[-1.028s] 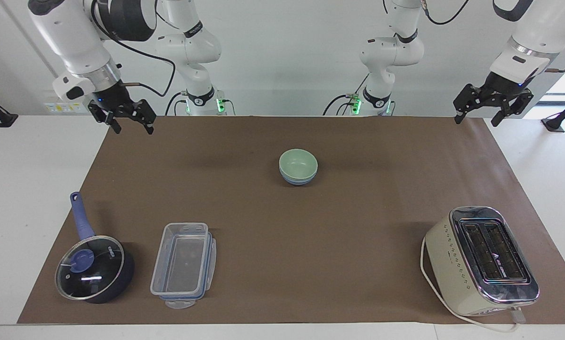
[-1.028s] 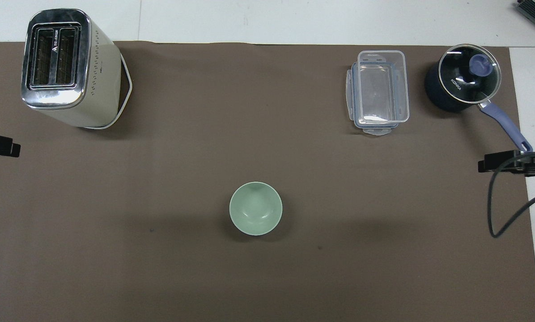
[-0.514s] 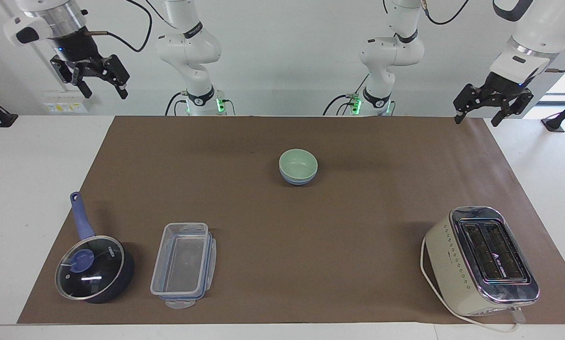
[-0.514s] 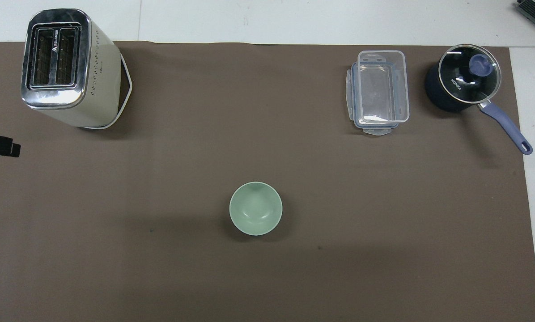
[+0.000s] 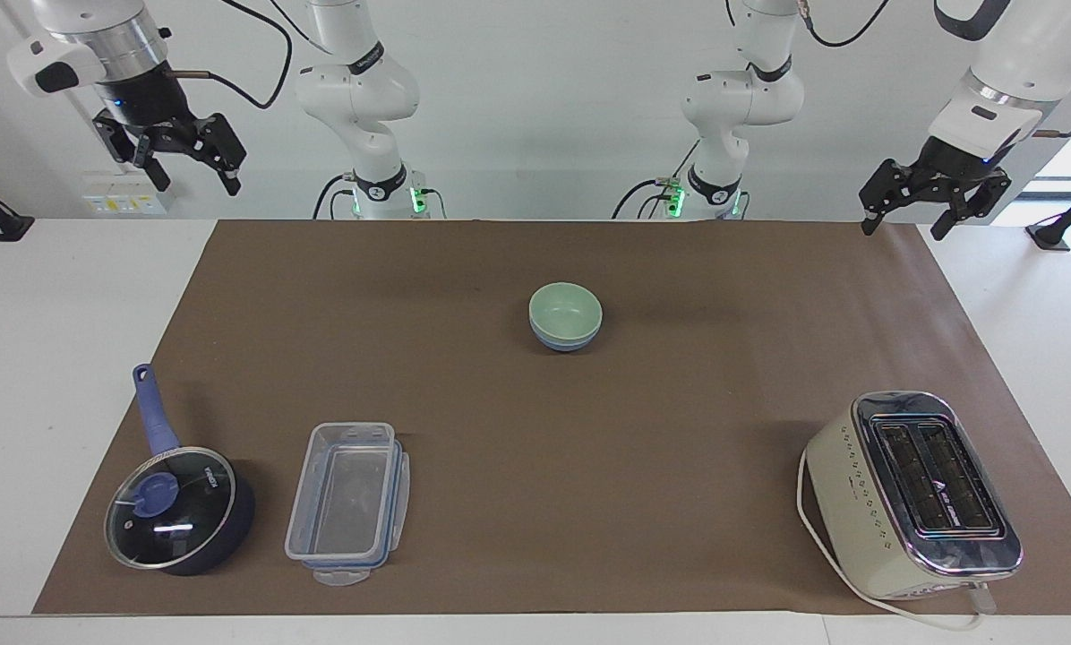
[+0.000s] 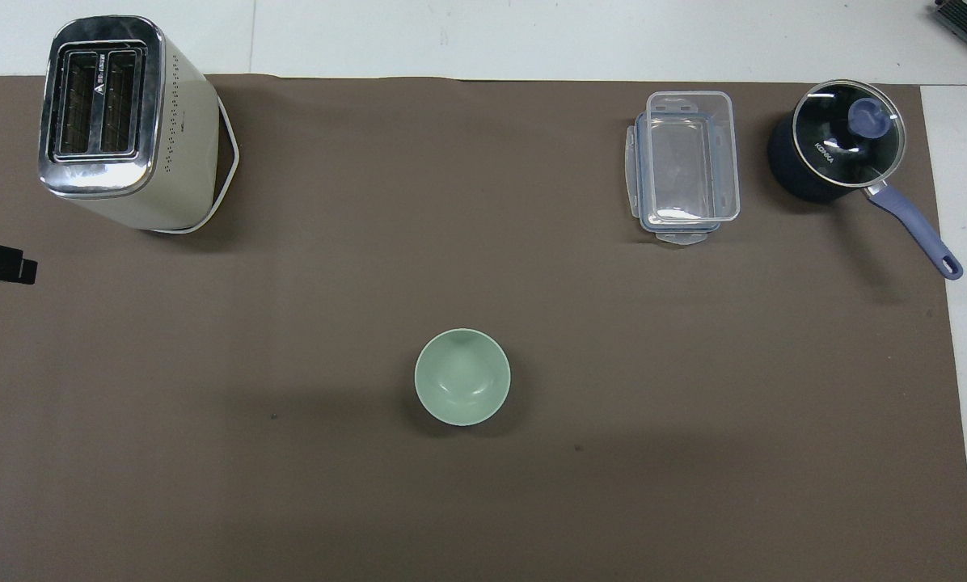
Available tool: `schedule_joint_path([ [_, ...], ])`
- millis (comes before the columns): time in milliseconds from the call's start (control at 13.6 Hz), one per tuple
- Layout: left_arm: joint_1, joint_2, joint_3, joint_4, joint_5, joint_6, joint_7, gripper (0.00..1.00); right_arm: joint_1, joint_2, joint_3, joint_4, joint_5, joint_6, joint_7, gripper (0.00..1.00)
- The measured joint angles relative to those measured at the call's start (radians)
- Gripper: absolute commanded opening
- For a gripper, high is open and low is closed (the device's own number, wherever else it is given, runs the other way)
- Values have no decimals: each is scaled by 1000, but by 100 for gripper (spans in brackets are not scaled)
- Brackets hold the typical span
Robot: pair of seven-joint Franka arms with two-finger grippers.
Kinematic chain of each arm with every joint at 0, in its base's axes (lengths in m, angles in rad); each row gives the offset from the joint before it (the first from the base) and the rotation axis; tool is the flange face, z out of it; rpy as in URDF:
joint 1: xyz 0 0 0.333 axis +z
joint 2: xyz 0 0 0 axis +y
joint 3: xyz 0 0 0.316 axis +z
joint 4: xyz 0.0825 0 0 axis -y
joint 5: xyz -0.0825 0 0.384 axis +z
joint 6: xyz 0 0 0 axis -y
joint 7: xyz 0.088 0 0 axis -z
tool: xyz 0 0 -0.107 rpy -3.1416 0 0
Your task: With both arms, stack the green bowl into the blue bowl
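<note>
Since a second ago only the right arm has moved: its right pincer (image 5: 170, 158) has risen from well above the mat's side edge to hang high at its own end of the worktop (image 5: 70, 296), while the left pincer (image 5: 934, 201) hovers high over the mat's side edge at the left arm's end, exactly where it was. Both pincers stand open with their fingers spread, and neither holds anything. As for the task, it looks finished: the green bowl (image 5: 565, 309) sits nested inside the blue bowl (image 5: 564, 341), upright and level, near the middle of the brown mat (image 5: 535, 466) and closer to the robots than the other things. Only a band of blue shows beneath the green rim in the facing view, and from overhead the green bowl (image 6: 462, 377) hides the blue one altogether. Nothing appears left to do beyond the arms parking. Counting: one green bowl, one blue bowl, one lidded saucepan (image 5: 180, 509), one clear plastic container (image 5: 347, 502), one toaster (image 5: 917, 495), two arms, two pincers.
</note>
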Motion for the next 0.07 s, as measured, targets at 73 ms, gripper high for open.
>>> schedule_joint_path([
  [73, 0, 0, 0, 0, 0, 0, 0, 100, 0, -1, 0, -3, -1, 0, 0, 100],
])
